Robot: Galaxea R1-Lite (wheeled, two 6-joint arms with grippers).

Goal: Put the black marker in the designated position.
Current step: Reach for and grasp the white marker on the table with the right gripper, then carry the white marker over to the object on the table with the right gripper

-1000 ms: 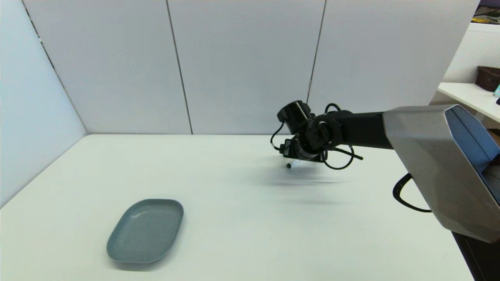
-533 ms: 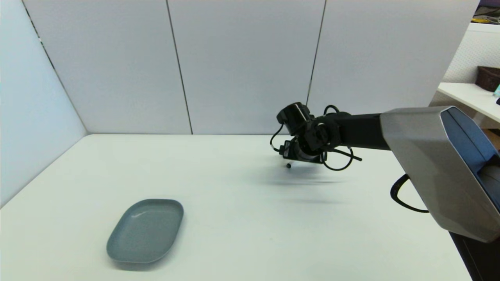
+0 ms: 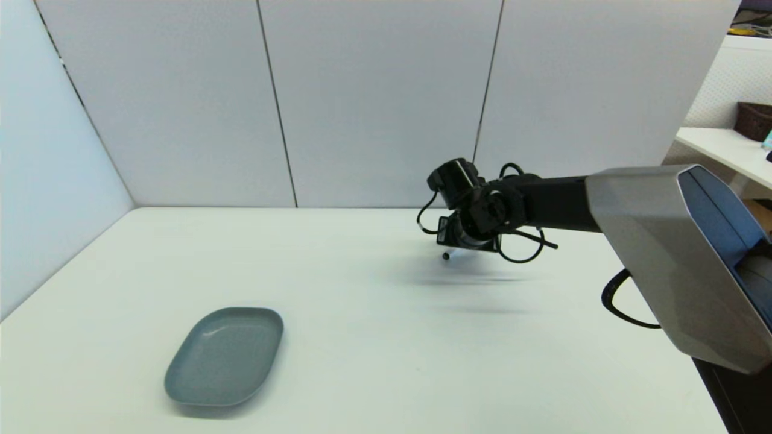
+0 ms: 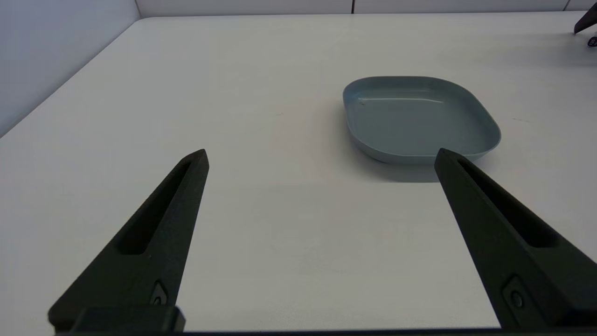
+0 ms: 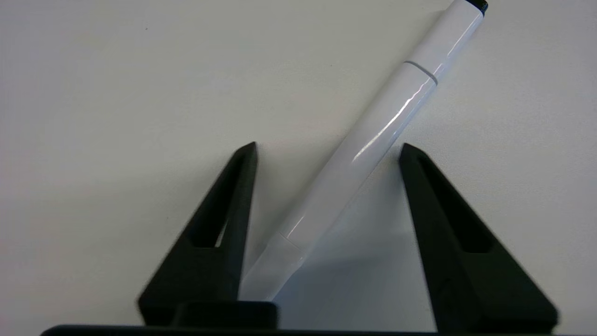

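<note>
The black marker (image 5: 373,140), a slim white pen with a black tip, lies on the white table and runs slantwise between the fingers of my right gripper (image 5: 326,147). That gripper is open, its fingers low on either side of the barrel with gaps showing. In the head view the right gripper (image 3: 461,244) points down at the table's far right, and only the marker's black end (image 3: 446,256) sticks out below it. The grey dish (image 3: 225,355) sits at the near left. My left gripper (image 4: 322,156) hangs open and empty near the dish (image 4: 419,119).
Grey partition walls close the table's far and left sides. The right arm's big grey link (image 3: 675,259) fills the right side of the head view. A side table with a dark basket (image 3: 754,120) stands beyond the right edge.
The right gripper has partly closed over the marker. Dish and marker end stay where they were.
</note>
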